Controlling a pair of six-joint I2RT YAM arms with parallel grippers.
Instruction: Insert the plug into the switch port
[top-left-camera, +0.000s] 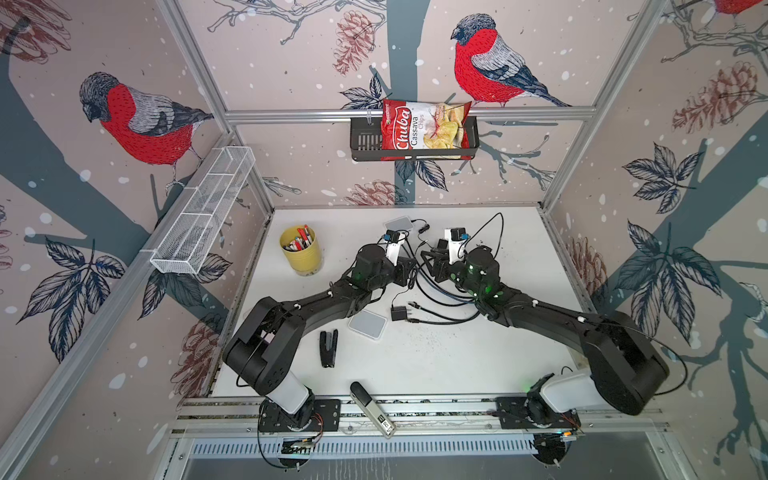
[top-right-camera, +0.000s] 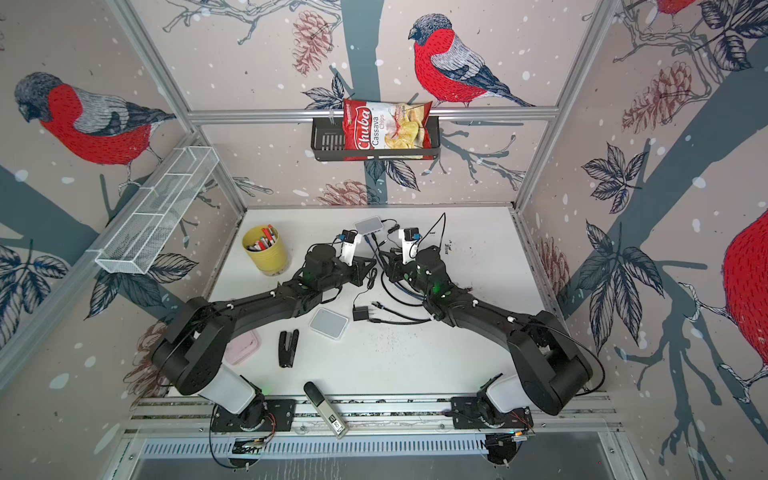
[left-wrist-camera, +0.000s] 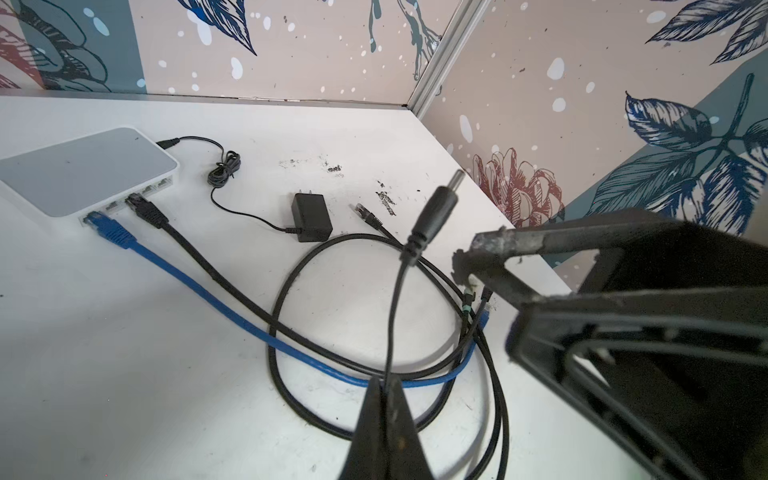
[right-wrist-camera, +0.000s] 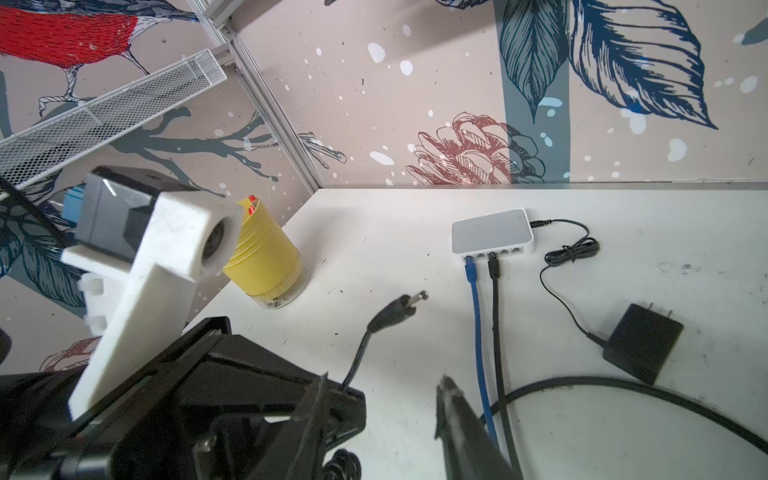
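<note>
Plug (left-wrist-camera: 436, 208) is up off the tabletop (left-wrist-camera: 124, 332), with its cord (left-wrist-camera: 391, 311) clamped in my left claw (left-wrist-camera: 384, 382). Only the wrist views show this; I can't pick it out in either top view. Right wrist view: right claw (right-wrist-camera: 382, 380) jaws apart beside the cord, gripping nothing. Switch (right-wrist-camera: 492, 235) sits well apart, with blue and black cables in its front ports.
</note>
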